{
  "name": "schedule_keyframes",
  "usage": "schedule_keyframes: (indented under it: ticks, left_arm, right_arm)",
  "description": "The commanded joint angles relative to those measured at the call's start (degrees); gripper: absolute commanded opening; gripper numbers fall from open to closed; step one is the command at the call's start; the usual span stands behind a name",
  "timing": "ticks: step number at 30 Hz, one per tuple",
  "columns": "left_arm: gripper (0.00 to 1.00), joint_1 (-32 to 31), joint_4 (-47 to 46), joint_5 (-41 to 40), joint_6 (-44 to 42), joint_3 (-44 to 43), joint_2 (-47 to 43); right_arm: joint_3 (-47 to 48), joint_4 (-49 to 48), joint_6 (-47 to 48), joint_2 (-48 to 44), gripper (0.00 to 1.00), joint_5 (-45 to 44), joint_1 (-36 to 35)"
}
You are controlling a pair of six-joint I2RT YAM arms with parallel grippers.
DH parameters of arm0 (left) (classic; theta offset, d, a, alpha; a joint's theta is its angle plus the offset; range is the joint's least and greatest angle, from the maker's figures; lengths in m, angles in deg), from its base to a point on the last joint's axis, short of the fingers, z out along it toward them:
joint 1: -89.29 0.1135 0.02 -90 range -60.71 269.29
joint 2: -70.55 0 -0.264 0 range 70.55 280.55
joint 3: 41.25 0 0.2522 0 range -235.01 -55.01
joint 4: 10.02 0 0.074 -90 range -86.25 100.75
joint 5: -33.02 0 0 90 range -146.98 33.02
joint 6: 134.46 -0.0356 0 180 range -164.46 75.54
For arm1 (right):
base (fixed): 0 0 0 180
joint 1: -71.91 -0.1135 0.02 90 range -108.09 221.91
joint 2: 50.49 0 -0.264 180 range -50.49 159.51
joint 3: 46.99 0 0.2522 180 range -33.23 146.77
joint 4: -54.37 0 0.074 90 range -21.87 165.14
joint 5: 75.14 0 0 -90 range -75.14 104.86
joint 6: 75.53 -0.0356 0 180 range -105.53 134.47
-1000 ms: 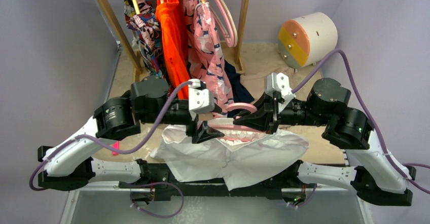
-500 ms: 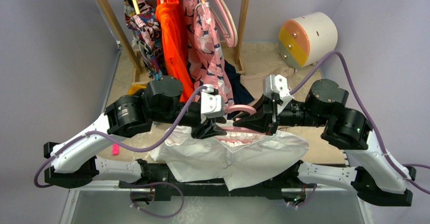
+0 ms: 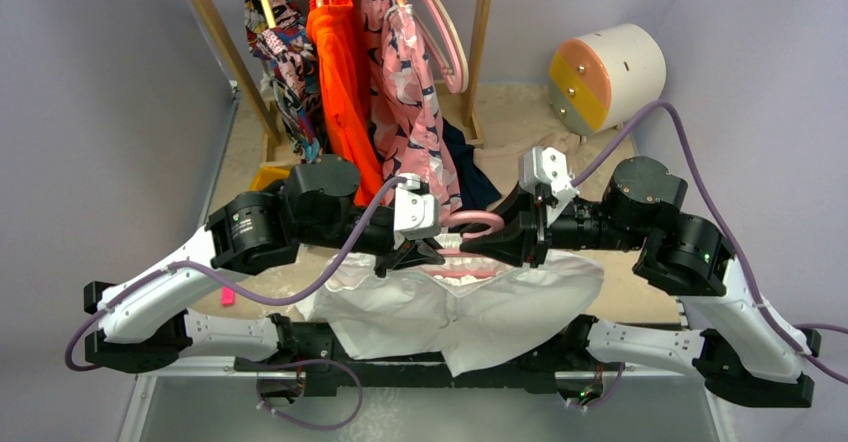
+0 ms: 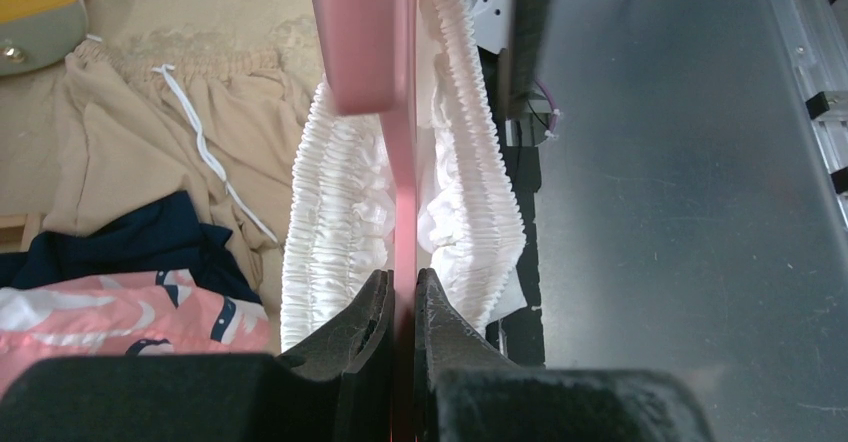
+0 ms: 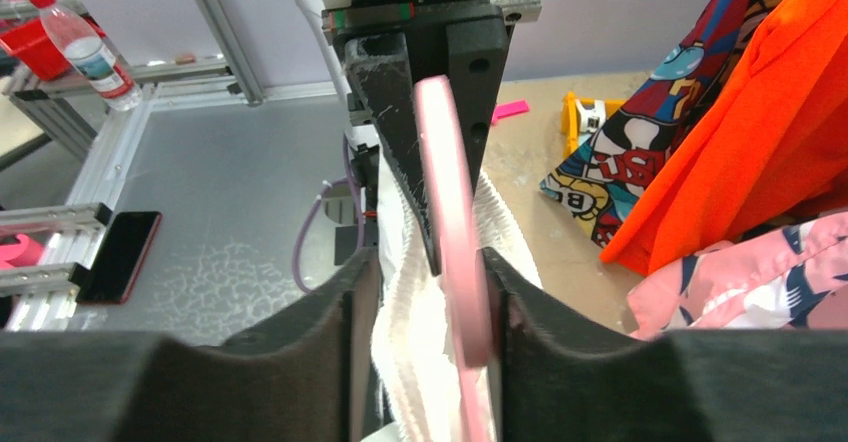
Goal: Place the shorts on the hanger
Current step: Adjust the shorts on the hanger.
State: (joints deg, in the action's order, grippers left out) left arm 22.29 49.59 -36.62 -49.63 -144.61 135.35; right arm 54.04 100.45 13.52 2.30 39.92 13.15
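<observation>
Left gripper (image 4: 402,280) clamps slim pink hanger (image 4: 402,162) – gathered white shorts (image 4: 330,192) around; right gripper (image 5: 430,262) – grip unclear.

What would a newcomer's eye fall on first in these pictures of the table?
First, the left gripper and the right gripper meeting in the centre, the right one opening, the left one clamped on the pink hanger, which sits inside the gathered waistband of the white shorts. Next, the bright orange garment on the wooden rack behind, and the white cylinder with a yellow-and-orange face at the far right.
</observation>
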Motion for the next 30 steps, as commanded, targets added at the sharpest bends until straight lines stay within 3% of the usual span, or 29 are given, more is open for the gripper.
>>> schedule_keyframes:
  ticks: [1,19,24,30]
  left_arm:
    - [0.00,0.2,-6.2,-1.9,1.4,0.3,-3.9]
    - [0.00,0.2,-7.2,-0.1,3.0,0.1,-4.4]
    - [0.00,0.2,-7.6,-0.1,3.1,0.0,-4.9]
    - [0.00,0.2,-7.8,-0.6,2.9,0.3,-5.4]
  right_arm:
    - [-2.1,-3.2,-1.5,-2.1,0.49,-0.6,0.1]
    - [-2.6,-8.4,-1.5,2.0,0.50,-1.8,0.0]
    - [-3.9,-9.4,-1.8,2.3,0.43,-1.2,0.0]
    - [-4.5,-9.7,-1.9,2.7,0.28,-0.9,0.0]
